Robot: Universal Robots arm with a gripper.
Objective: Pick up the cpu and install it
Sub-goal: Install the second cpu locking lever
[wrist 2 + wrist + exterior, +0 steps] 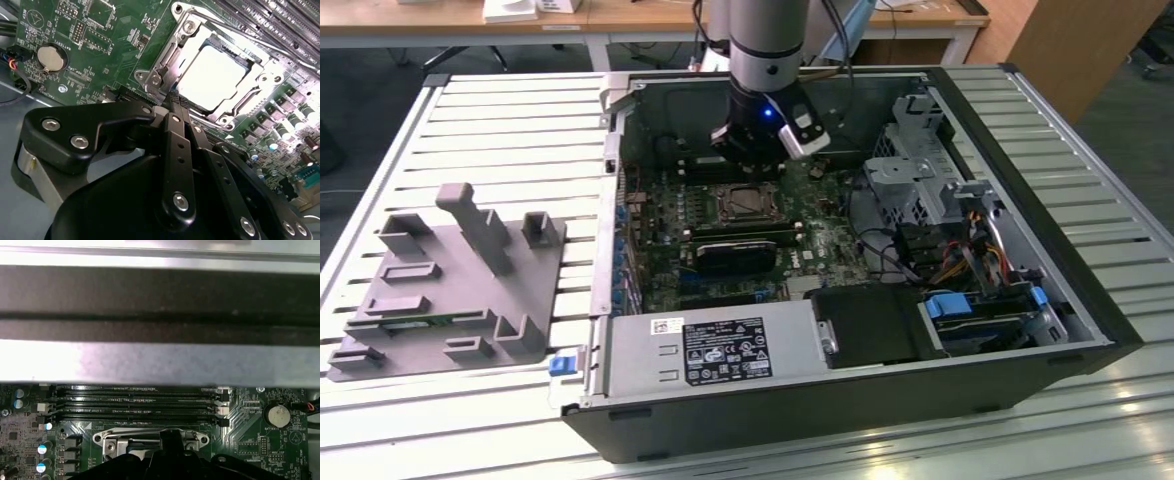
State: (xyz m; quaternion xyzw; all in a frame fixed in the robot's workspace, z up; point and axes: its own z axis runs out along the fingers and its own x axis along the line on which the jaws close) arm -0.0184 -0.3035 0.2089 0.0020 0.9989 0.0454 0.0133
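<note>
While its silver top glares white under the light, the cpu (212,77) you are tracking lies flat inside the socket frame (165,55) on the green motherboard (115,35), with the metal frame around its edges, as the second wrist view shows. Your gripper (176,100) hangs just above the near edge of that frame, its black fingers (175,125) pressed together and holding nothing, the tips close to the chip but not clearly touching it. Beside the socket in both wrist views you can see the round coin battery (52,57) and, on the other side of the frame, the long black memory slots (135,402). In the exterior view your arm (763,40) reaches down into the open computer case (1067,250), which lies on its side on the slatted white table (494,110), with the gripper (750,150) poised just above the socket (744,203). Toward the exterior view's left, close beside the case, the grey plastic fixture (447,280) with upright posts stands on the table.
</note>
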